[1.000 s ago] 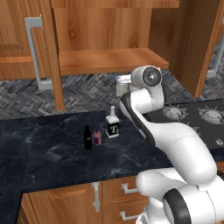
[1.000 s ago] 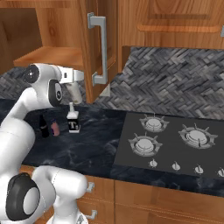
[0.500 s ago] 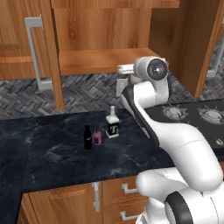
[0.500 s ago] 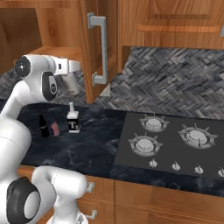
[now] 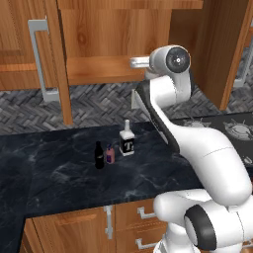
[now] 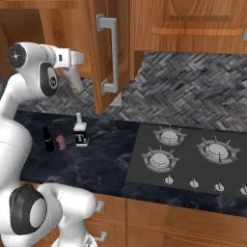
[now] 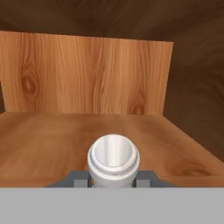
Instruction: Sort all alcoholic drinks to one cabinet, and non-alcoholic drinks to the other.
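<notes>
Cream-white slim bottle (image 7: 113, 159), clamped in our gripper (image 7: 113, 180), could topple onto the wooden cabinet shelf (image 7: 48, 140) if released tilted.

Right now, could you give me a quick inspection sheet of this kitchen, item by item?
Surface: dark marble counter.
Job's things: square clear bottle, black cola bottle and pink bottle stand close together on the counter; slim cream-white bottle is held up at the open cabinet.
Clutter: nothing seen.
Claw: claw shut on the slim cream-white bottle, above the cabinet's wooden shelf.
Cables: nothing seen.
Surroundings: gas hob, herringbone backsplash, drawers below.
</notes>
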You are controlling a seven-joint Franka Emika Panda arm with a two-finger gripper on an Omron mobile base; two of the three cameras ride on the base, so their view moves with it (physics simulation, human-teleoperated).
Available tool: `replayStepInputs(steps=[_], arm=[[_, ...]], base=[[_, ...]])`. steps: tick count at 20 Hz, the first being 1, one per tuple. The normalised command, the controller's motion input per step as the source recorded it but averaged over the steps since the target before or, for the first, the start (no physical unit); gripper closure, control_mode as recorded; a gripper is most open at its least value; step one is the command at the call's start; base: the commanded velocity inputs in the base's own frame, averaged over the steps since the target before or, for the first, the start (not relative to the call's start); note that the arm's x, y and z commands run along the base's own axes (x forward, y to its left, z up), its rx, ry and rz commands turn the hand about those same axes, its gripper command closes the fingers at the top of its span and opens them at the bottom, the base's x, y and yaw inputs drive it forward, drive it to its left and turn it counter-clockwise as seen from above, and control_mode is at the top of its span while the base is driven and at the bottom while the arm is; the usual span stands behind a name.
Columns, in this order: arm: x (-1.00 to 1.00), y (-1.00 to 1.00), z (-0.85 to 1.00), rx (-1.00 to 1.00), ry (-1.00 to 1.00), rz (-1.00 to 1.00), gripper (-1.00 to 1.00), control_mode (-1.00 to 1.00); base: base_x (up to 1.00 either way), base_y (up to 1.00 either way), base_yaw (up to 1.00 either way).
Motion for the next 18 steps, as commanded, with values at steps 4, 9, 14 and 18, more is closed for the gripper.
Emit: replayStepInputs(steps=[4,9,14,18], arm=[[-0.04,0.07,0.41,0.01,-0.02,0.0,1.0,-1.0],[-0.08,0.05,0.44,0.0,-0.05,0.0,1.0,-1.0],[-0.02,0.05,0.29,0.01,-0.04,0.0,1.0,-1.0],[0.0,0.0,-0.02,0.01,-0.01,0.0,1.0,-1.0]], base=[[0.0,0.0,0.0],[0.0,0.0,0.0],[0.0,0.0,0.0],[0.0,0.0,0.0]])
